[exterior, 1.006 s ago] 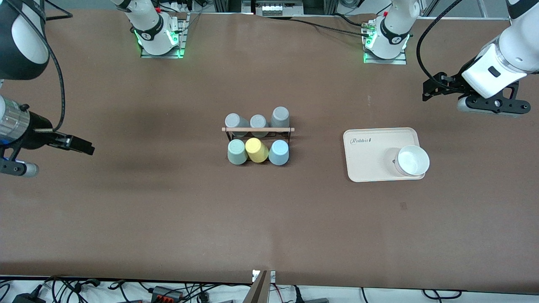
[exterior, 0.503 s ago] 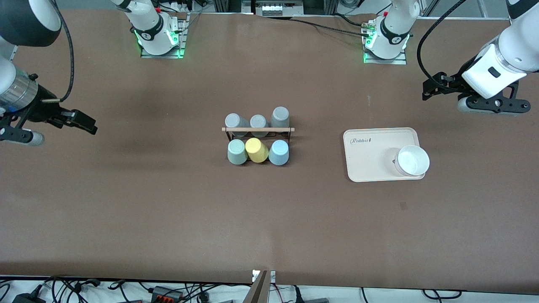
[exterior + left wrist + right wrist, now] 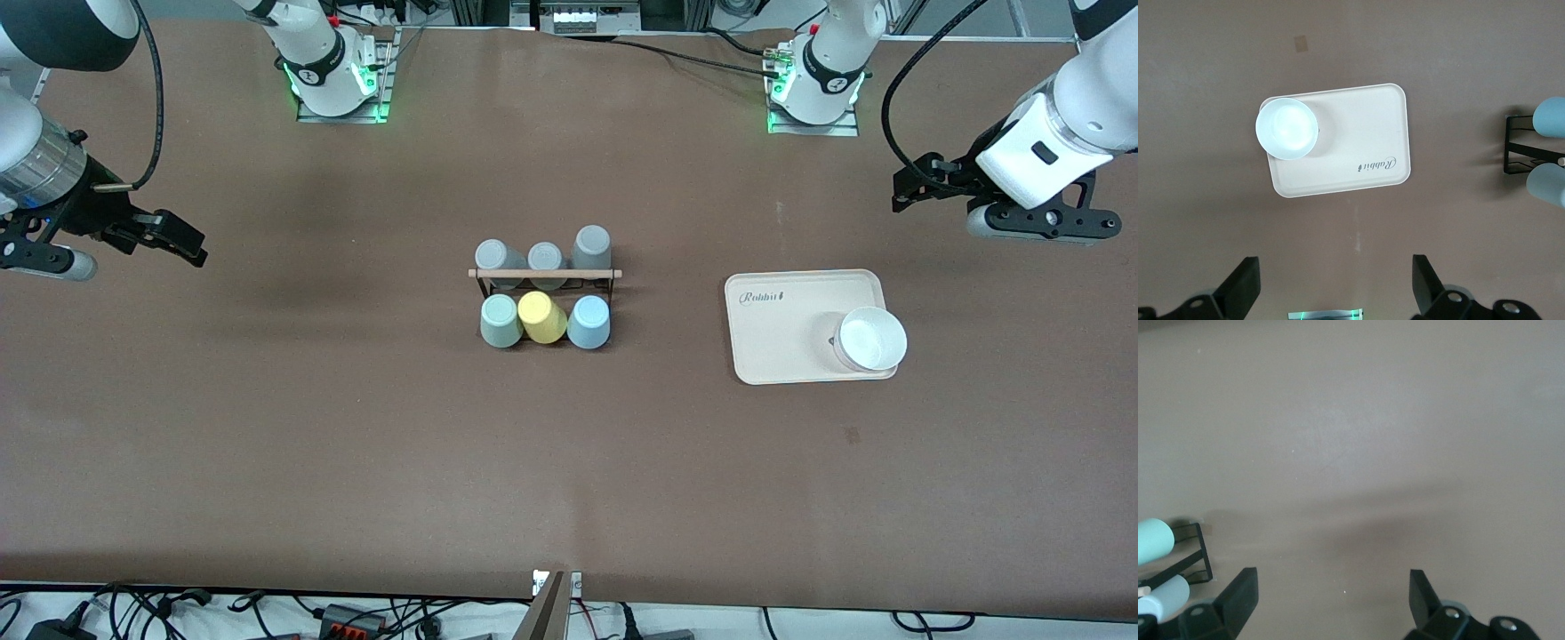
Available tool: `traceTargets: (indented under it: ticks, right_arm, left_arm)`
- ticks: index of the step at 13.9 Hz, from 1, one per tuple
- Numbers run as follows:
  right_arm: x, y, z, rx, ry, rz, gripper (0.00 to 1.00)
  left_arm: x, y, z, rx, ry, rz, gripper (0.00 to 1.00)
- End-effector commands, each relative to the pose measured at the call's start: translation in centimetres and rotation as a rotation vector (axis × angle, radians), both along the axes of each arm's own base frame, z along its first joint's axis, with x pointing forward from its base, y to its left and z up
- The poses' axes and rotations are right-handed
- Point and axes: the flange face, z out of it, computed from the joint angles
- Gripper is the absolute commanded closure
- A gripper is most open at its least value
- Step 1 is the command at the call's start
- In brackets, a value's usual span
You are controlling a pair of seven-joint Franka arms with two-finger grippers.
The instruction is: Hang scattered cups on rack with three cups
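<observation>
The black wire rack with its wooden rod stands mid-table. The mint-green cup and the light blue cup sit upside down on its nearer pegs, with a yellow cup between them. Three grey cups sit on the farther pegs. My right gripper is open and empty, up over bare table toward the right arm's end. Its wrist view shows the mint-green cup and the rack's end. My left gripper is open and empty, over the table beside the tray. Its wrist view shows the light blue cup.
A beige tray lies toward the left arm's end of the table, with a white bowl on it. Both also show in the left wrist view, the tray and the bowl. Cables run along the table's nearer edge.
My right gripper has moved away from the front camera, staying open. The left gripper and the cups have not moved.
</observation>
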Motion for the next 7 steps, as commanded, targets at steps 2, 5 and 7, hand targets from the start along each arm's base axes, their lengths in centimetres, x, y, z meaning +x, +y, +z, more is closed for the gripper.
traceTargets:
  ticks: [2,5,7]
  right_arm:
    - [0.64,-0.12,1.88,-0.006,-0.002,0.025,0.0]
    - [0.68,-0.2,2.06,-0.004,-0.004,0.02,0.0]
    - [0.68,-0.3,2.04,-0.005,-0.002,0.022,0.0]
  left_arm:
    - [-0.02,0.17,0.45,-0.009,0.007,0.013,0.0]
    - [0.01,0.44,0.45,-0.007,0.007,0.017,0.0]
    - [0.02,0.44,0.45,-0.007,0.007,0.017,0.0]
